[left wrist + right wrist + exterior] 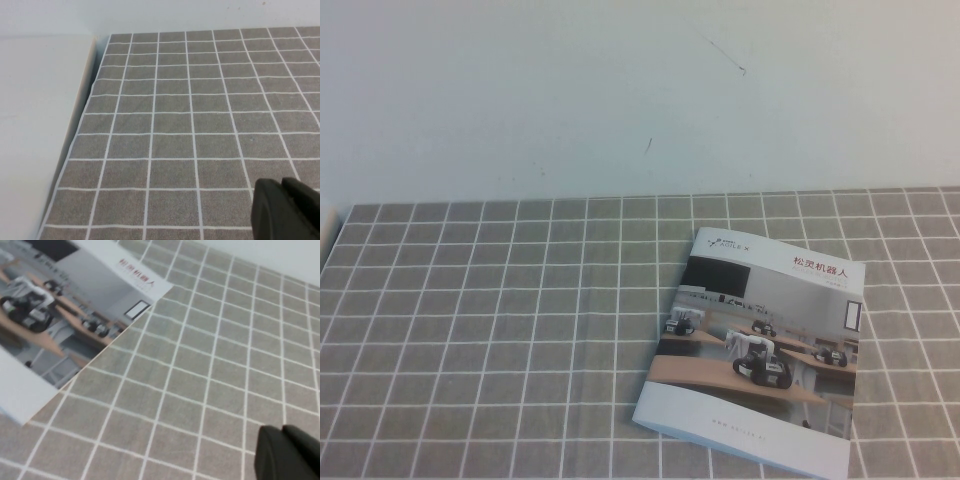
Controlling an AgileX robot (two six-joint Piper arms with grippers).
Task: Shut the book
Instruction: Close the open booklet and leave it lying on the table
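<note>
The thin white paper book point(755, 350) lies shut, near and right on the grey checked tabletop point(470, 330). The black left hand point(286, 210) hangs over the left side, and the black right hand point(287, 456) is just right of the book; I cannot tell if they are open or closed. A bump might slide the book off the near edge.

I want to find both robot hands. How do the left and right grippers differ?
The right gripper hangs by the book; the left gripper hangs over bare cloth. The left gripper is toward the cloth's left edge; the right gripper is off the book's right side. Both are dark.
</note>
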